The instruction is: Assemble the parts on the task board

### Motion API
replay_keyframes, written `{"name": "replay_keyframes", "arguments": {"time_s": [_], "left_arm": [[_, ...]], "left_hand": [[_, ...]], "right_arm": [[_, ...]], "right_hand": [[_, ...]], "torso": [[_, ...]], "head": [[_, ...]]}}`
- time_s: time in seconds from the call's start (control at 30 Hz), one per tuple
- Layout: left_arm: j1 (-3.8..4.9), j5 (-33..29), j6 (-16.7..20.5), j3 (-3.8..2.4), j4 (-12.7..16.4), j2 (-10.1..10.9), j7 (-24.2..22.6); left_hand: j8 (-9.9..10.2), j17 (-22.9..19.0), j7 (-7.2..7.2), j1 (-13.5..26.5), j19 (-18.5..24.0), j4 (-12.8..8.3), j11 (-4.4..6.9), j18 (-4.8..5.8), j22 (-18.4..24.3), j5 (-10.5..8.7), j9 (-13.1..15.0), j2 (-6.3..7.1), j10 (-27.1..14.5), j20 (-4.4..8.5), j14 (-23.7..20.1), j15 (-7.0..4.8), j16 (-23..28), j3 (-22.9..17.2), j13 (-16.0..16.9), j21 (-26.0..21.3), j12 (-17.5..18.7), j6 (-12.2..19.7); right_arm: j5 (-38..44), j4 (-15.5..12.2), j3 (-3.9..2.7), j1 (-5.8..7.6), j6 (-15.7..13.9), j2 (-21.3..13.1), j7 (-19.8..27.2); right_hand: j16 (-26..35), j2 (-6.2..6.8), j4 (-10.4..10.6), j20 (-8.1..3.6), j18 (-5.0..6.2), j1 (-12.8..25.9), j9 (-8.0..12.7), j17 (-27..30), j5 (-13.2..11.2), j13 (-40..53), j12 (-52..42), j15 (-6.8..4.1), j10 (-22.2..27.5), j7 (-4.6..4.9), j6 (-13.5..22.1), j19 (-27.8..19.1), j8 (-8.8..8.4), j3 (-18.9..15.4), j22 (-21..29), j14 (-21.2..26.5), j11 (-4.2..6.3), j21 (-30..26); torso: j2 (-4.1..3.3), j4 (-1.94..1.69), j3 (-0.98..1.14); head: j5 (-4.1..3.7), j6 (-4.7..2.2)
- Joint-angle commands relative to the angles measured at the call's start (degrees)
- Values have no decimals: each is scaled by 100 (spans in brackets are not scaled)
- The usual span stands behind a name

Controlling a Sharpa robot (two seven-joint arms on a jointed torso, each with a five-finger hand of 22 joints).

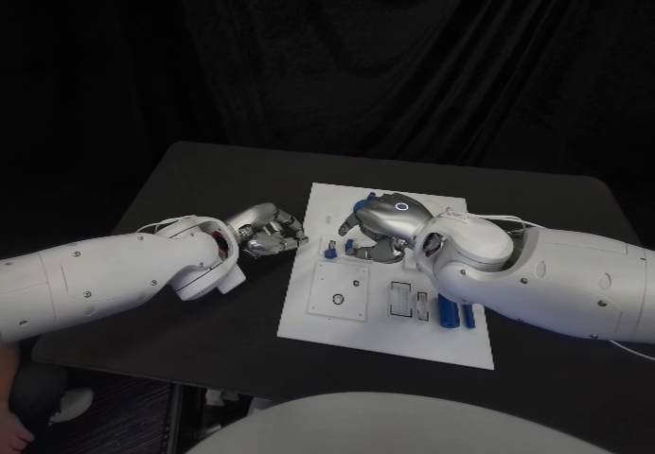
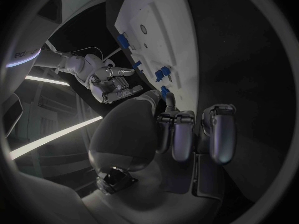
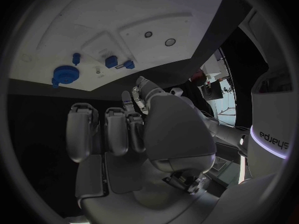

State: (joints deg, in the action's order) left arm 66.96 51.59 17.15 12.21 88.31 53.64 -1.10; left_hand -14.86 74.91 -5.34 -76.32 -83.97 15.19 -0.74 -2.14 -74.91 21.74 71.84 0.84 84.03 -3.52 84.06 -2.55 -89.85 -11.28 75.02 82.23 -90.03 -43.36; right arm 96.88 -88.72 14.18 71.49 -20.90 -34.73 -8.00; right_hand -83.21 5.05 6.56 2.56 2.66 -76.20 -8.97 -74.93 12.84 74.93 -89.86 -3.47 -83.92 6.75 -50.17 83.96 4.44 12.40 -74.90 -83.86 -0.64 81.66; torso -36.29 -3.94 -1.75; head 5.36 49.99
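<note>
Table (image 1: pixel 204 170) first: black, wide, with bare surface all round the white task board (image 1: pixel 358 326) at its middle, so both arms have room. The right hand (image 1: pixel 389 219) hovers over the board's far half, fingers curled in; whether they pinch anything I cannot tell. The left hand (image 1: pixel 266 232) sits off the board's left edge, fingers curled on nothing. Two blue parts (image 1: pixel 457 312) lie loose near the right edge, small ones (image 1: pixel 332 251) stand mid-board. Much looks undone.
</note>
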Motion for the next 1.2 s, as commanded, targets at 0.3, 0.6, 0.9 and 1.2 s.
{"name": "replay_keyframes", "arguments": {"time_s": [0.3,0.6,0.9,1.2], "left_arm": [[8,897,123,-4,32,-33,68],[7,1290,179,-4,11,-63,129],[7,1345,122,-4,12,-80,169],[6,1351,59,-4,-8,-125,186]], "left_hand": [[137,1509,-241,-249,-201,-188,-197,28,-1257,148,-401,40,597,-163,594,177,-15,-182,1498,24,3,806],[219,1509,-307,-32,-193,83,-277,24,-1254,-600,-973,46,597,-249,594,256,-15,-103,1498,24,3,841],[206,1509,-304,-49,-190,80,-278,23,-1253,-598,-1012,30,597,-253,594,258,-15,-113,1498,20,3,824],[179,1509,-301,-69,-189,77,-280,22,-1252,-567,-1071,14,597,-259,594,261,-15,-125,1498,20,3,787]], "right_arm": [[65,244,-5,-133,197,261,-140],[65,335,-6,-187,176,376,-141],[65,513,-6,-248,140,540,-177],[163,700,-8,-318,154,669,-264]], "right_hand": [[-21,-45,-71,49,-94,-6,-116,-841,82,1507,-14,58,-608,16,-23,375,24,-27,-1285,-499,-60,57],[-34,-75,-123,59,-96,-38,-187,-839,193,1507,-14,65,-608,27,46,372,-11,-17,-1287,-497,-66,78],[-35,-89,-199,70,-93,-81,-274,-822,395,1507,-14,72,-608,36,84,363,-28,10,-1284,-491,-73,81],[-20,-92,-219,72,-90,-97,-289,-802,379,1507,-14,74,-608,41,101,357,-35,18,-1280,-487,-77,69]], "torso": [[-7,-55,-84],[-1,-24,-55],[-1,-20,-58],[1,-24,-68]], "head": [[-68,1],[-63,1],[-69,1],[-66,1]]}}
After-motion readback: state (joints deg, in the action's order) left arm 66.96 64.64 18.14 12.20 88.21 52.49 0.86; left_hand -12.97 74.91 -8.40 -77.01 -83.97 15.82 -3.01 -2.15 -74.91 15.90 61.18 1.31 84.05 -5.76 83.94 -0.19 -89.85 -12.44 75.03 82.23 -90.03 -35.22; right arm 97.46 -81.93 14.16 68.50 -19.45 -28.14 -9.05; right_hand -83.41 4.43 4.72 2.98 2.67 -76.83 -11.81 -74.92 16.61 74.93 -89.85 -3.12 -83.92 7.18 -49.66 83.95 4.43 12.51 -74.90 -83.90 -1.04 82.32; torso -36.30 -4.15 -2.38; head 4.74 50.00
